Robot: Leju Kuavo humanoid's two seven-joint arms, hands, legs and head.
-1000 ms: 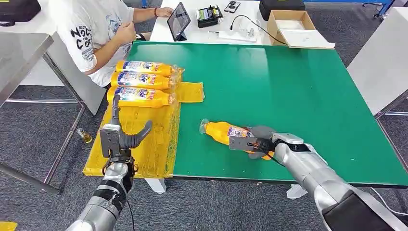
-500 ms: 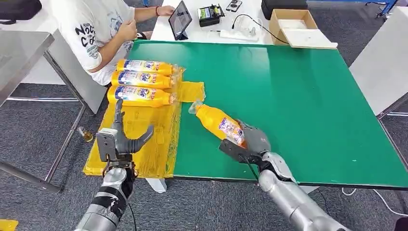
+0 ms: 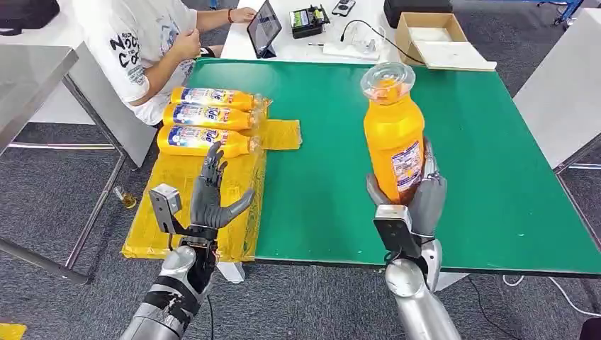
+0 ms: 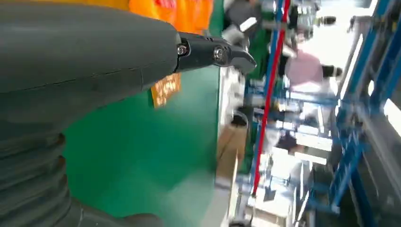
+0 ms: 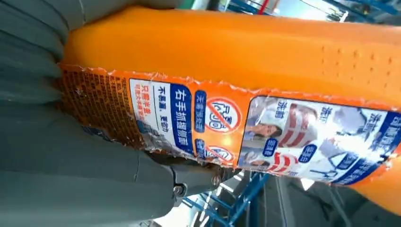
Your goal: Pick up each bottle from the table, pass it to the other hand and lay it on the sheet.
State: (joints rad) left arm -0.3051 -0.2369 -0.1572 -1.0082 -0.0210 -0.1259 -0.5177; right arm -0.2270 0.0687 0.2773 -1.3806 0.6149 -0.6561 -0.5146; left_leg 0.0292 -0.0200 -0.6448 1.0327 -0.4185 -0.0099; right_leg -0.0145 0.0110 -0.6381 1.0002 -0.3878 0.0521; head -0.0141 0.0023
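The right hand [image 3: 409, 205] grips one orange bottle [image 3: 394, 138] upright above the green bench [image 3: 482, 142], cap toward the camera, long axis vertical. The left hand [image 3: 212, 202], fingers spread and empty, waits well apart to its left. Three bottles [image 3: 205, 119] lie on the yellow sheet [image 3: 212, 205].

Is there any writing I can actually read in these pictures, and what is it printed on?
"右手抓握侧面": blue box on the label of the orange plastic bottle that the right hand holds.
Other small print on that label: too small to read.
Labels of the three orange bottles lying on the yellow sheet: "Tide"; smaller print blurred.
A person's white T-shirt: dark lettering, unclear.
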